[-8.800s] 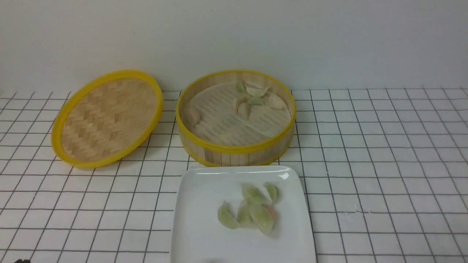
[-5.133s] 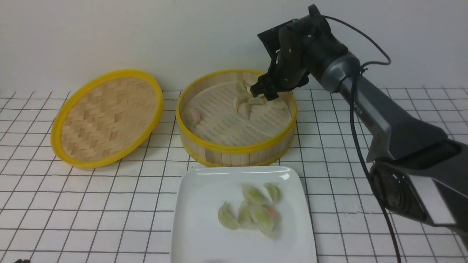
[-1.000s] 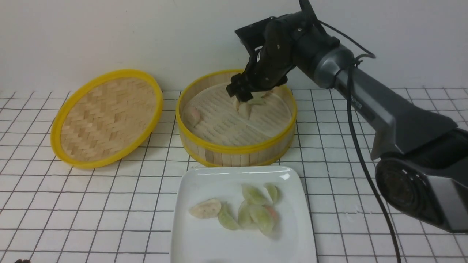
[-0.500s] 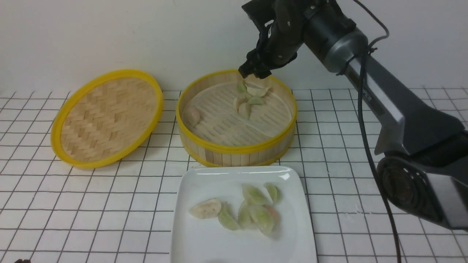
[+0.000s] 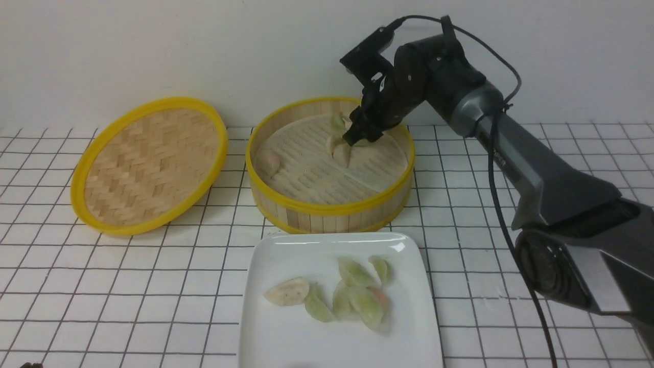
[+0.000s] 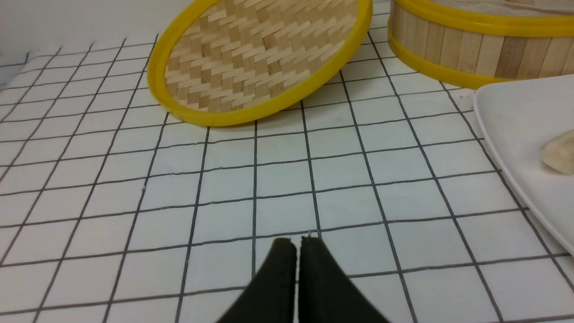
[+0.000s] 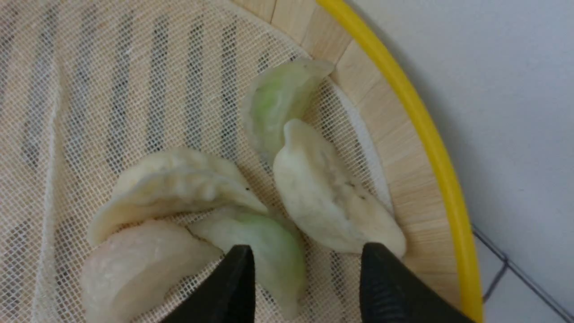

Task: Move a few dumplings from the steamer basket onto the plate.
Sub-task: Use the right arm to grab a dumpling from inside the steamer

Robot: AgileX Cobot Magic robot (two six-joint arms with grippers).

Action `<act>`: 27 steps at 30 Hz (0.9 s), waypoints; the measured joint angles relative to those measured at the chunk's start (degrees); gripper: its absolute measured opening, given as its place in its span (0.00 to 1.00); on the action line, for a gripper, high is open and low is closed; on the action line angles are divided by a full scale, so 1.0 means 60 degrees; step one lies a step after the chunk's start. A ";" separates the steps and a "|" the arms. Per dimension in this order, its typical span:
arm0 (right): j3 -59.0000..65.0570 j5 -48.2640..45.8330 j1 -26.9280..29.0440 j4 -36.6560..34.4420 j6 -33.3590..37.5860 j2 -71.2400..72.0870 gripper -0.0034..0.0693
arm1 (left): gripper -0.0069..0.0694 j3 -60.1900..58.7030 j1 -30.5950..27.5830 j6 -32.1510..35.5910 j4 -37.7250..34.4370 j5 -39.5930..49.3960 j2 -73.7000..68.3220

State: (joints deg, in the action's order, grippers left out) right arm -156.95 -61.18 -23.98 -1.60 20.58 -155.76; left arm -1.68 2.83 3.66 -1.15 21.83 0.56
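The steamer basket [image 5: 327, 208] stands mid-table with several dumplings [image 5: 340, 149] clustered at its far side and one [image 5: 268, 162] at its left. My right gripper [image 5: 360, 135] is down inside it, open. In the right wrist view a green dumpling [image 7: 264, 246] lies on the liner between the spread fingertips of the right gripper [image 7: 307, 253], with a gap on one side; a cream dumpling [image 7: 332, 197] lies just beyond. The white plate [image 5: 286, 337] in front holds several dumplings [image 5: 357, 301]. My left gripper [image 6: 297, 240] is shut and empty over the tiles.
The flat woven lid [image 5: 148, 163] leans left of the basket, also shown as the lid [image 6: 260, 58] in the left wrist view. The basket's yellow rim [image 7: 430, 130] and the back wall are close behind the right gripper. The plate's edge [image 6: 520, 116] lies to one side of the left gripper.
The right gripper rose above the basket's far rim, then came back down into the basket over the dumpling cluster, jaws narrower than a second ago. A cream dumpling joined the plate several seconds earlier.
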 joint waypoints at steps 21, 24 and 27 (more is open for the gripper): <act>-0.0441 -0.0717 0.0000 -0.0230 -0.0624 -0.0316 0.16 | 0.08 0.0000 0.0000 0.0000 0.0000 0.0000 0.0000; -0.1087 -0.1636 0.0000 -0.0205 -0.1069 0.0036 0.16 | 0.08 0.0000 0.0000 0.0000 0.0000 0.0000 0.0000; -0.1488 -0.1767 0.0000 -0.0202 -0.1368 0.0369 0.16 | 0.08 0.0000 0.0000 0.0000 0.0000 0.0000 0.0000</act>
State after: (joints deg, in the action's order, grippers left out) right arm -165.87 -71.78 -23.98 -2.81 12.37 -153.55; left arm -1.68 2.83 3.66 -1.15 21.83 0.56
